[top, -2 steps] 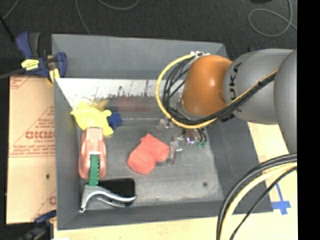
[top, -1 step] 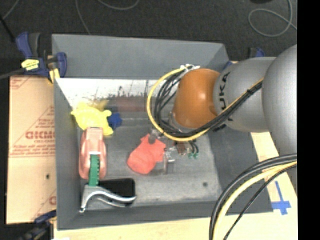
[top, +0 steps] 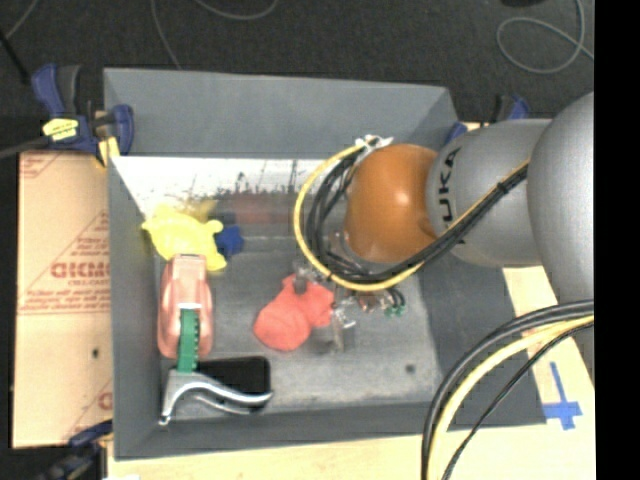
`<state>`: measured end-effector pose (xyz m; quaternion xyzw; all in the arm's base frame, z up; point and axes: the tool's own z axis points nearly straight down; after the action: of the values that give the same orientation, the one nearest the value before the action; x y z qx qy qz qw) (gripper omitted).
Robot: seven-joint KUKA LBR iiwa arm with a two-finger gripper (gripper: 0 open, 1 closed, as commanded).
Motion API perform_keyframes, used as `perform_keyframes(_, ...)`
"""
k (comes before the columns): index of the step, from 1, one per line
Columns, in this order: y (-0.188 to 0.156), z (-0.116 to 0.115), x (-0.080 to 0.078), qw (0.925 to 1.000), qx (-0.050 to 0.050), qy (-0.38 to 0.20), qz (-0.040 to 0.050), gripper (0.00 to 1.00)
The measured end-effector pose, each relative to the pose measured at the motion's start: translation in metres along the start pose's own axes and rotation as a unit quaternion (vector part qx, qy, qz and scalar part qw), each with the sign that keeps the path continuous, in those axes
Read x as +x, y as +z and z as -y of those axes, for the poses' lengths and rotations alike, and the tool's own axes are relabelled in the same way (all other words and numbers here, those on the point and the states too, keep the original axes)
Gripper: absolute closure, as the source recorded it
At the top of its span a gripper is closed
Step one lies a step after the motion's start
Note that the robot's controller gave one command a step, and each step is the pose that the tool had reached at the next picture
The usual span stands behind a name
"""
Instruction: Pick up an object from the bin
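My gripper point(top: 342, 320) reaches down under the arm's orange cover, near the middle of the bin floor. It sits right against the right end of a red-pink lumpy soft toy point(top: 285, 320), and whether it touches the toy cannot be made out. A small green piece point(top: 395, 309) lies just right of the gripper.
Along the left side lie a pink tape dispenser with a green part point(top: 184, 313), a yellow soft toy point(top: 180, 232) with a blue piece point(top: 231, 241) beside it, and a black-and-silver handled tool point(top: 222, 385) at the front left. The arm covers the bin's right part.
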<state>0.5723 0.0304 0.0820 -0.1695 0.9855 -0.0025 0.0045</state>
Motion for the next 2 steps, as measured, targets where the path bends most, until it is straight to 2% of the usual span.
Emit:
perform_keyframes(1, 0.0094, -0.0280, -0.0197, 0.9997, -0.003, -0.022, 0.0037, 1.00)
perform_keyframes(2, 0.0094, -0.0280, -0.0197, 0.9997, -0.003, -0.022, 0.0037, 1.00)
